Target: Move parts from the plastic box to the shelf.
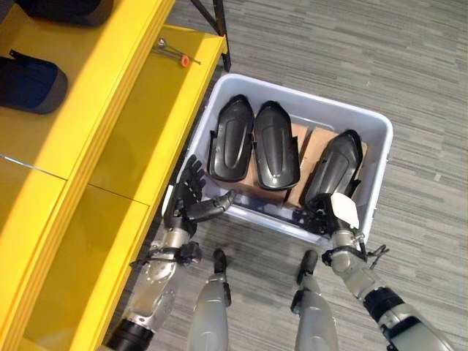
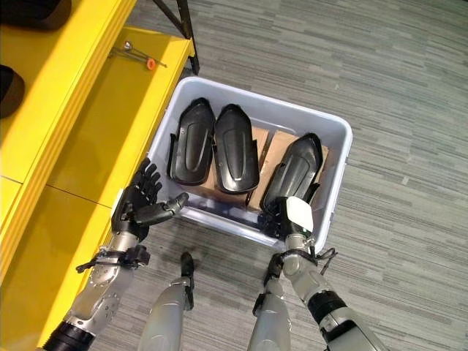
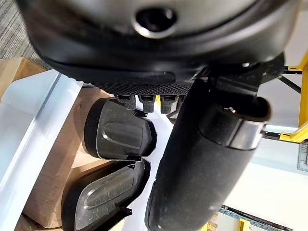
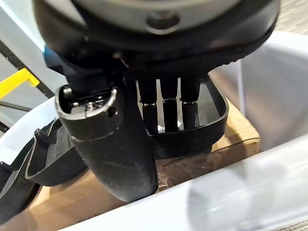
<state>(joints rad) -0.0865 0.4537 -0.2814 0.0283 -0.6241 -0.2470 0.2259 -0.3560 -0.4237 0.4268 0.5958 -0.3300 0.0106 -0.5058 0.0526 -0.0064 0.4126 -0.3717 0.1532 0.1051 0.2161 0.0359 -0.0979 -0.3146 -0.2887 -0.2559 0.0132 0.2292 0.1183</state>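
Three glossy black moulded parts (image 1: 275,146) lie on cardboard in the white plastic box (image 1: 376,128) beside the yellow shelf (image 1: 139,124); right hand (image 1: 330,212) grasps the rightmost part (image 1: 334,167), left hand (image 1: 191,197) relaxed, empty.

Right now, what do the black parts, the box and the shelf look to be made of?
Black parts: likely moulded plastic, semi-gloss, with soft highlights and raised ribs. Plastic box: pale, smooth plastic with slightly translucent walls. Shelf: probably painted metal, an even yellow coat with thin folded edges, though that is uncertain.
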